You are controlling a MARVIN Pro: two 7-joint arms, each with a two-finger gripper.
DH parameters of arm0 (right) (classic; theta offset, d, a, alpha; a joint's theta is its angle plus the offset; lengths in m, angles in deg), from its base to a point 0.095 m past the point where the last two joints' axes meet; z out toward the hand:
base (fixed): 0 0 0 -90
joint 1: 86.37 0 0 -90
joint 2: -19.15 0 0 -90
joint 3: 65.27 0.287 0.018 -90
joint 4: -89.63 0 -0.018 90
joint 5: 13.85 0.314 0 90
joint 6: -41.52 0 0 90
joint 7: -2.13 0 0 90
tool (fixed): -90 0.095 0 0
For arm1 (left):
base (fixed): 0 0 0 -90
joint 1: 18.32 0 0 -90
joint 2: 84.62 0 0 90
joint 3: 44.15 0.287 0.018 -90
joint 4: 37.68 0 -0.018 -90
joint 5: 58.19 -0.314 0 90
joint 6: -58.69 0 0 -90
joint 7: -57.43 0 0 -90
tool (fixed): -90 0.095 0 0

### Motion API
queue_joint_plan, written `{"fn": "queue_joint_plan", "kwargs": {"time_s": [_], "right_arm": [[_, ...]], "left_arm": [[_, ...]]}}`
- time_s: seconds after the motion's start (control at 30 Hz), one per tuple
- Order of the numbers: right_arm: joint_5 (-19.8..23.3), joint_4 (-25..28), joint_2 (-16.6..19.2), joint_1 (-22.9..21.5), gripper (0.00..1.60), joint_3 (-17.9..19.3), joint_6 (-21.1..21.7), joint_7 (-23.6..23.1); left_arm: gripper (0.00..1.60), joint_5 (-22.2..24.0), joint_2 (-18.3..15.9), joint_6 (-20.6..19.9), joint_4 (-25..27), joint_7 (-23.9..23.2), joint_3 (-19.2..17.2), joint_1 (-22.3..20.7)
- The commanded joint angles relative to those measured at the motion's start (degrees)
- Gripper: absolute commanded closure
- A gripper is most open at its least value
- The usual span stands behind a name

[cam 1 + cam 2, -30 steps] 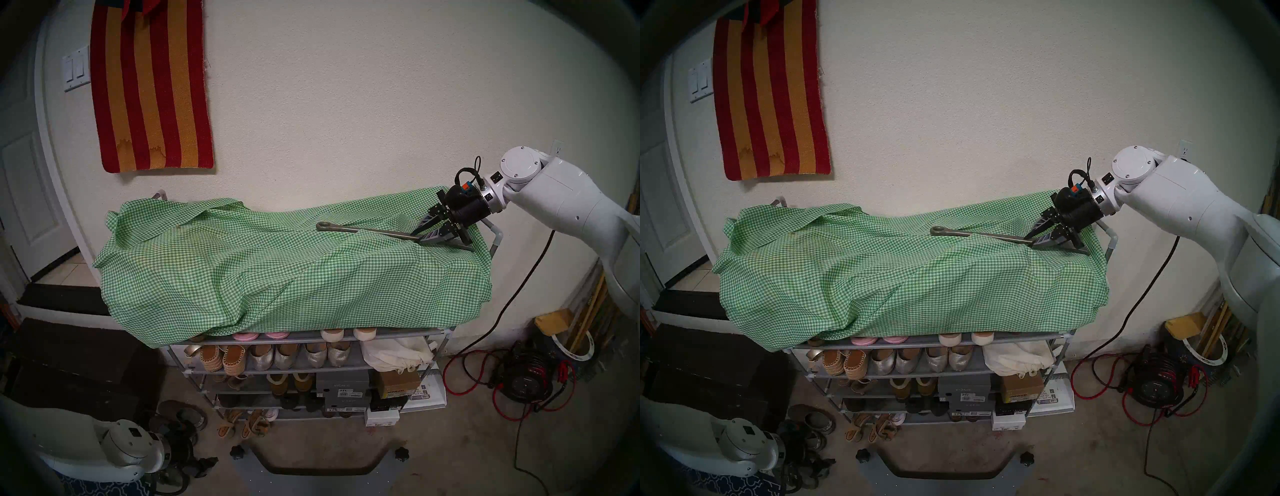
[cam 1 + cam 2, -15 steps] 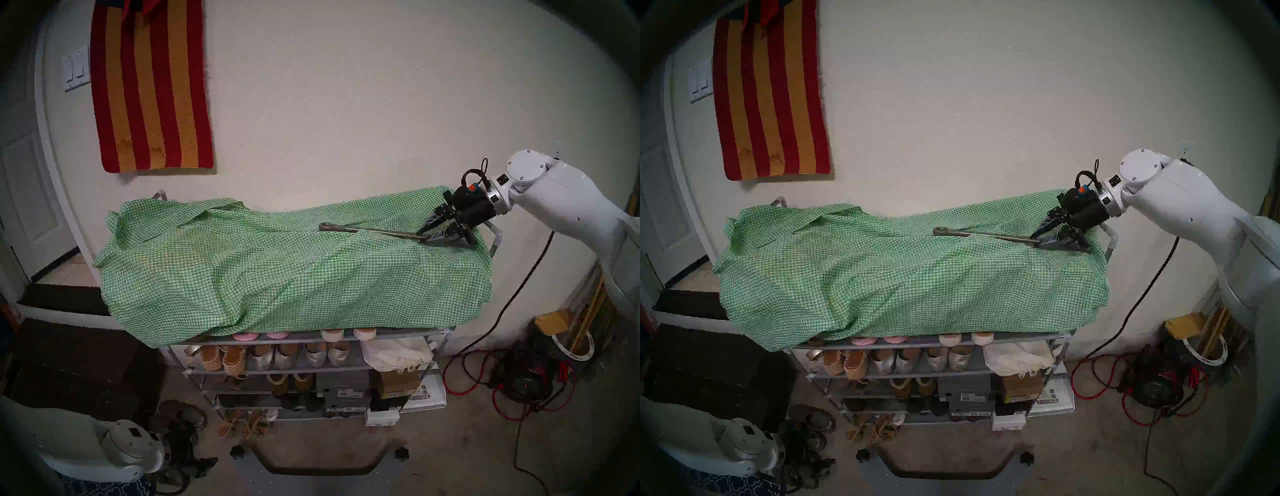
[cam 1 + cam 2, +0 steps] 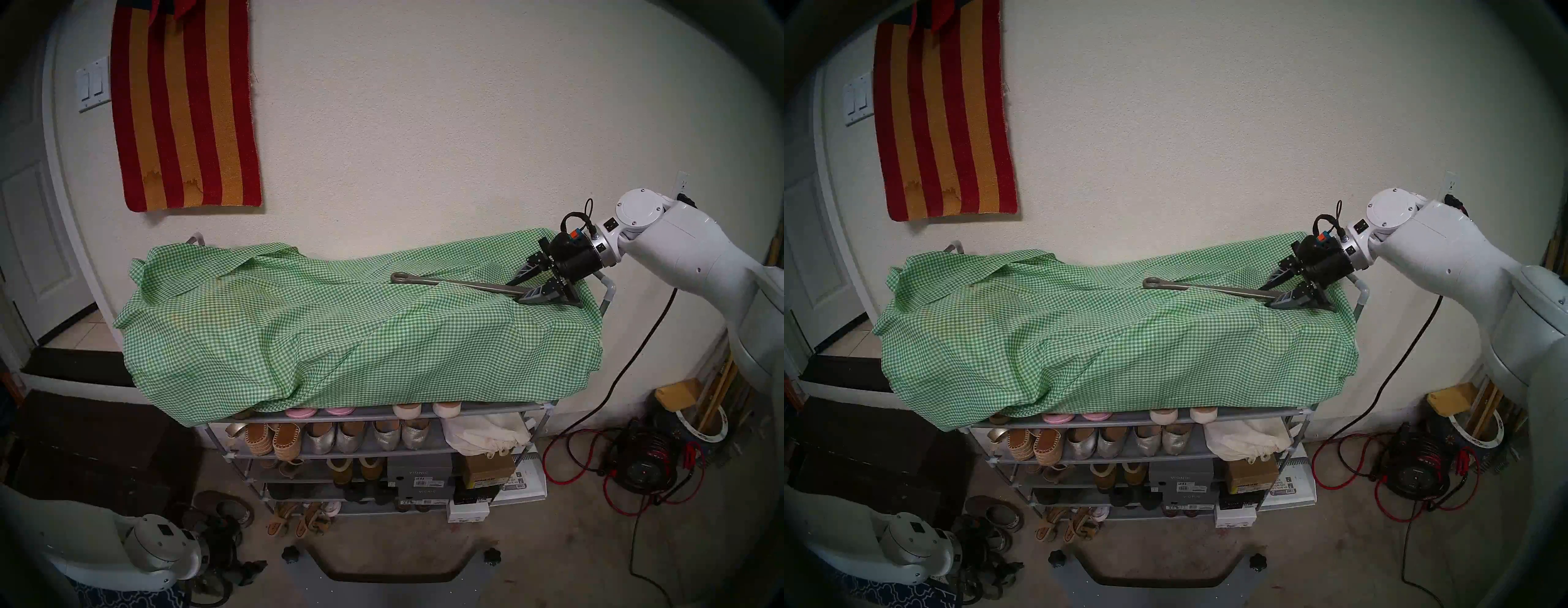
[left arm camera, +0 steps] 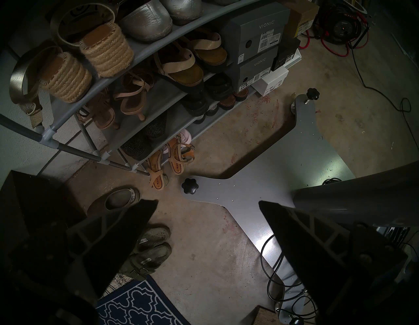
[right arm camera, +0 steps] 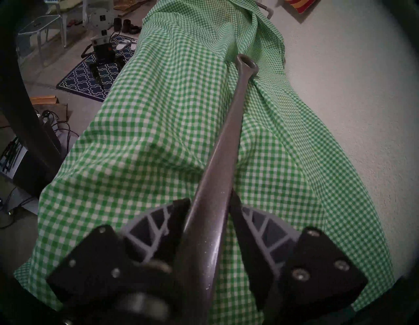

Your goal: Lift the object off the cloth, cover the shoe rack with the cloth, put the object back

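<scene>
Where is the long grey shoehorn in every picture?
Head stereo left: shoehorn lies right of centre on the green checked cloth.
Head stereo right: shoehorn right of centre, on the same cloth.
Left wrist: not in it.
Right wrist: shoehorn runs up the middle, over the cloth.
Shared landmark: the cloth.

Right arm is all glossy white shells with a round screwed joint cap, then a silver ring, black wrist block with an orange-blue plug and looped black cable. Claw fingers are black with grey triangular ribbing.
</scene>
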Motion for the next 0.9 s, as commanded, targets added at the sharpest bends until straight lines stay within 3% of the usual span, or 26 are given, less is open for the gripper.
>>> {"fn": "queue_joint_plan", "kwargs": {"time_s": [0.0, 0.03, 0.2, 0.4, 0.43, 0.47, 0.5, 0.57, 0.6, 0.67, 0.73, 0.87], "right_arm": [[-0.6, -1.3, -1.1, 0.2, 1.15, -0.4, -0.1, -0.2], [-0.7, -1.1, -1.0, 0.4, 1.60, -0.4, -0.5, 0.3], [-2.3, -0.7, -0.8, 1.2, 1.60, -0.1, -3.8, 5.4], [-3.9, -1.1, -0.9, 3.4, 1.60, 2.8, -9.2, 10.2], [-4.1, -0.5, -0.5, 4.0, 1.60, 2.8, -10.4, 12.7], [-4.3, -1.5, -1.1, 4.9, 1.60, 4.8, -10.4, 11.5], [-4.5, -1.6, -1.0, 5.8, 1.60, 5.0, -13.3, 14.5], [-4.8, -1.7, -1.0, 6.9, 1.60, 5.8, -14.6, 16.9], [-4.8, -2.7, -1.5, 7.5, 1.60, 7.0, -15.2, 16.2], [-6.0, -2.2, -1.2, 8.2, 1.60, 7.1, -16.0, 19.9], [-5.8, -3.3, -1.7, 8.7, 1.60, 8.3, -16.6, 19.2], [-8.6, -2.4, -1.0, 9.3, 1.60, 9.2, -16.7, 25.2]], "left_arm": [[0.00, 0.1, 0.1, 0.1, 0.0, 0.1, -0.1, 0.0], [0.00, 0.1, 0.1, 0.1, 0.0, 0.1, -0.1, 0.0], [0.00, 0.1, 0.1, 0.1, 0.0, 0.1, 0.0, 0.0], [0.00, 0.1, 0.1, 0.1, 0.0, 0.1, 0.0, 0.0], [0.00, 0.1, 0.1, 0.1, 0.0, 0.1, 0.0, 0.0], [0.00, 0.1, 0.1, 0.1, 0.0, 0.1, 0.0, 0.0], [0.00, 0.1, 0.1, 0.1, 0.0, 0.1, 0.0, 0.0], [0.00, 0.1, 0.1, 0.1, 0.0, 0.1, 0.0, 0.0], [0.00, 0.1, 0.1, 0.1, 0.0, 0.1, 0.0, 0.0], [0.00, 0.1, 0.1, 0.1, 0.0, 0.1, 0.0, 0.0], [0.00, 0.1, 0.1, 0.1, 0.0, 0.1, 0.0, 0.0], [0.00, 0.1, 0.1, 0.1, 0.0, 0.1, 0.0, 0.0]]}}
